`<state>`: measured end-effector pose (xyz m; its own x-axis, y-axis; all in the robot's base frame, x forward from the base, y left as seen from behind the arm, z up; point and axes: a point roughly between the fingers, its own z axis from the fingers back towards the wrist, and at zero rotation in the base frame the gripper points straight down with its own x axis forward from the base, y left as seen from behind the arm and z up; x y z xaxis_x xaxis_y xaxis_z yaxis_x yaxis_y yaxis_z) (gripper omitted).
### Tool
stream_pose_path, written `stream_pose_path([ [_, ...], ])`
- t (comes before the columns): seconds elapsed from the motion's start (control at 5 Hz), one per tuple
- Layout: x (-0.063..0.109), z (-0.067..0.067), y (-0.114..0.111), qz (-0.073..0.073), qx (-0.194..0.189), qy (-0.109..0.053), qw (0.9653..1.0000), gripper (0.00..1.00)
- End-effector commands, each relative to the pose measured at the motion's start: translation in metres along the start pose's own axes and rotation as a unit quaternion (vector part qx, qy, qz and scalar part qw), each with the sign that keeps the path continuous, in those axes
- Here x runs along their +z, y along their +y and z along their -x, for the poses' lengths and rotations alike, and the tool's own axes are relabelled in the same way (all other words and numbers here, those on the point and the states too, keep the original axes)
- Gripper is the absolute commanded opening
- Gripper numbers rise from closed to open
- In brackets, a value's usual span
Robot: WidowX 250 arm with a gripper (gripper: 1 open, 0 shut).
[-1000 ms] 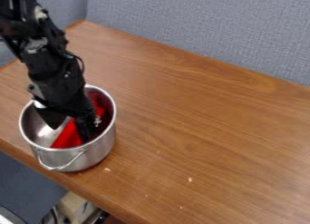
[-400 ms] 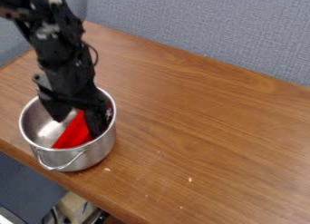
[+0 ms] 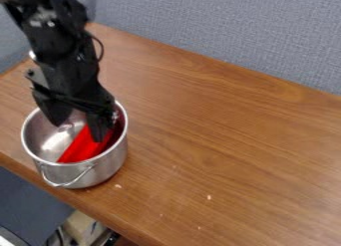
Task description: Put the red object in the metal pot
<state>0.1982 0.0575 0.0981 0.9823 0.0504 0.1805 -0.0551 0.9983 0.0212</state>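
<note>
The arm has risen a little since the earlier frame, and more of the red bar (image 3: 87, 146) now shows beneath it. The bar is inside the metal pot (image 3: 78, 178), its visible part leaning between seven o'clock and one o'clock, with its upper end running in under the gripper (image 3: 83, 119). The gripper's fingers stand wide apart with nothing gripped, over the pot's mouth toward its twelve o'clock side. From the gripper, then, the bar lies below, toward six o'clock. The pot sits at the eight o'clock side of the wooden table (image 3: 213, 130), its wire handle (image 3: 67, 180) hanging at the front, near six o'clock. The placing looks done to me; what remains is likely a straight lift away, keeping the spread fingers off the rim and the bar.
</note>
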Motion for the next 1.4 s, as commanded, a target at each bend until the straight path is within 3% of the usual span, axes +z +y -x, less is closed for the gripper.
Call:
stream_pose_path([
  [0.0,0.000,-0.015,0.001,-0.012,0.020,-0.013,0.9996,1.00],
  [0.2,-0.014,-0.020,-0.004,-0.018,0.035,-0.007,0.9992,1.00],
  [0.6,-0.031,0.004,0.006,-0.025,0.044,0.012,0.9987,1.00],
  [1.0,-0.039,-0.001,0.025,-0.024,0.049,0.022,0.9983,1.00],
  [1.2,-0.053,-0.002,0.026,-0.027,0.059,0.028,0.9975,1.00],
])
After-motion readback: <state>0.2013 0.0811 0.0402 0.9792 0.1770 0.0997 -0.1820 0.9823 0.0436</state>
